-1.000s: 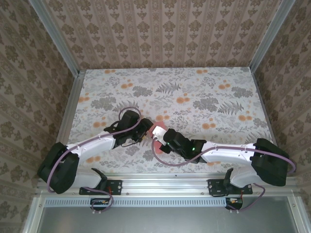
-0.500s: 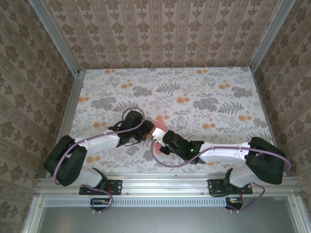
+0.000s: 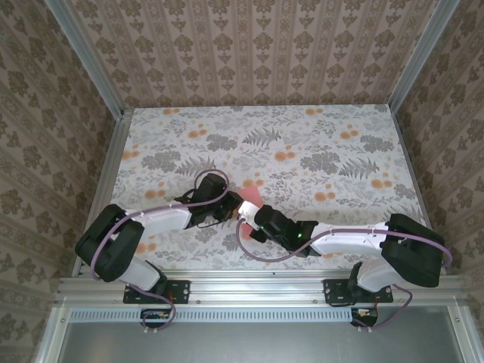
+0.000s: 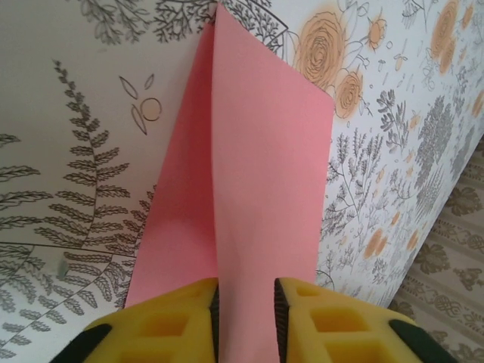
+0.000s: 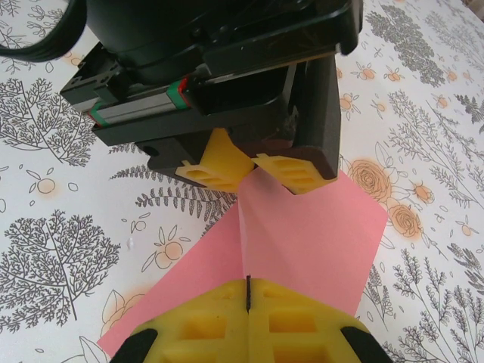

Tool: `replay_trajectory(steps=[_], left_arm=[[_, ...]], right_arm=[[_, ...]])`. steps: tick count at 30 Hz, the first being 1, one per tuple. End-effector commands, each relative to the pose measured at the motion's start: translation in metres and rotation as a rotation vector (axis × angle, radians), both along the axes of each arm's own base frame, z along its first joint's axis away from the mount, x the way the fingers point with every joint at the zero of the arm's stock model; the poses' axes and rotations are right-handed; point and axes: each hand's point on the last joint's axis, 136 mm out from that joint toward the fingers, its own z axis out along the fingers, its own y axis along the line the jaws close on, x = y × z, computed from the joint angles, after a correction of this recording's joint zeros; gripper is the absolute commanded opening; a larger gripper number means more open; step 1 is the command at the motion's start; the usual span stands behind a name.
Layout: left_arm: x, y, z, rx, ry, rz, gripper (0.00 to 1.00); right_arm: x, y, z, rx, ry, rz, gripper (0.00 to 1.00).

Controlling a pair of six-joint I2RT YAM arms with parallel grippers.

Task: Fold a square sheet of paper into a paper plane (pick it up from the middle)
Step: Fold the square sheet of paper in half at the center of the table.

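The square sheet of paper (image 4: pixel 257 151) is salmon pink and lies on the flowered table, pulled up into a ridge along its middle. My right gripper (image 5: pixel 248 291) is shut on the near end of that ridge, pads pressed together over the fold. Facing it, my left gripper (image 5: pixel 253 162) straddles the other end of the same ridge. In the left wrist view its gripper (image 4: pixel 246 302) has a narrow gap between the yellow pads, with the raised fold passing between them. From above, both grippers (image 3: pixel 233 209) (image 3: pixel 243 214) meet over the paper (image 3: pixel 250 198), hiding most of it.
The table carries a cloth (image 3: pixel 318 151) printed with grey leaves and orange flowers. Patterned walls with aluminium posts (image 3: pixel 113 121) close it on three sides. A metal rail (image 3: pixel 249 283) with both arm bases runs along the near edge.
My left gripper has slid right to the paper's ridge and its jaws have narrowed around the fold. The right gripper has stayed shut on the paper, barely moving.
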Motion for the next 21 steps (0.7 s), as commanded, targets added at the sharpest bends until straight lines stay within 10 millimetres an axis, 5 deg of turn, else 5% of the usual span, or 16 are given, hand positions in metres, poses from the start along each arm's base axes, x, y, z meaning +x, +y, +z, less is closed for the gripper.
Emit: replay_trajectory(steps=[1, 5, 9, 12, 17, 21], left_arm=[[0.006, -0.003, 0.009, 0.002, -0.022, 0.004, 0.16], [0.009, -0.002, 0.011, 0.063, -0.048, -0.038, 0.00], [0.014, -0.006, 0.013, 0.113, -0.093, -0.120, 0.00], [0.015, -0.004, 0.014, 0.183, -0.123, -0.207, 0.00], [0.012, 0.002, 0.014, 0.254, -0.142, -0.323, 0.00], [0.003, 0.008, 0.004, 0.256, -0.124, -0.368, 0.00]], right_arm=[[-0.004, -0.003, 0.000, -0.002, 0.001, 0.003, 0.05], [-0.016, -0.008, 0.009, -0.003, 0.037, 0.040, 0.24], [-0.029, -0.018, 0.035, 0.090, 0.097, 0.033, 0.52], [-0.024, -0.037, 0.053, 0.228, 0.199, -0.082, 0.62], [0.004, -0.071, 0.043, 0.503, 0.595, -0.329, 0.53], [0.011, -0.056, 0.027, 0.679, 0.957, -0.363, 0.32]])
